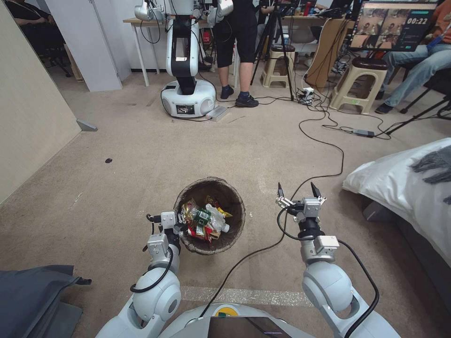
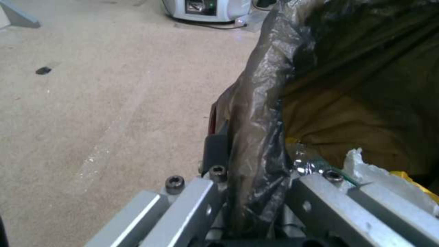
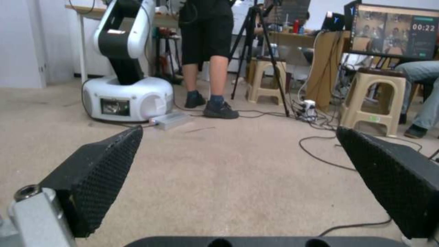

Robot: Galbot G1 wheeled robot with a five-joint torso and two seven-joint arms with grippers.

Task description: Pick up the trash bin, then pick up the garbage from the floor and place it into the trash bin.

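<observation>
The trash bin (image 1: 215,185), lined with a dark brown bag, is low in front of me, just left of centre. Garbage (image 1: 204,219) lies inside it: colourful wrappers, a green-labelled bottle and white tissue (image 2: 366,168). My left gripper (image 1: 180,228) is shut on the bin's near-left rim; in the left wrist view the bag-wrapped rim (image 2: 256,103) runs between the left gripper's (image 2: 249,192) fingers. I cannot tell whether the bin rests on the carpet. To the bin's right my right gripper (image 1: 297,188) hangs open and empty, its black fingertips (image 3: 101,171) wide apart over bare carpet.
A black cable (image 1: 324,141) snakes across the carpet near the right arm. A white pillow on a bed (image 1: 404,188) lies at the right, grey cloth (image 1: 28,291) at the lower left. Another robot's base (image 1: 188,96), stools (image 1: 359,84) and a standing person are farther off.
</observation>
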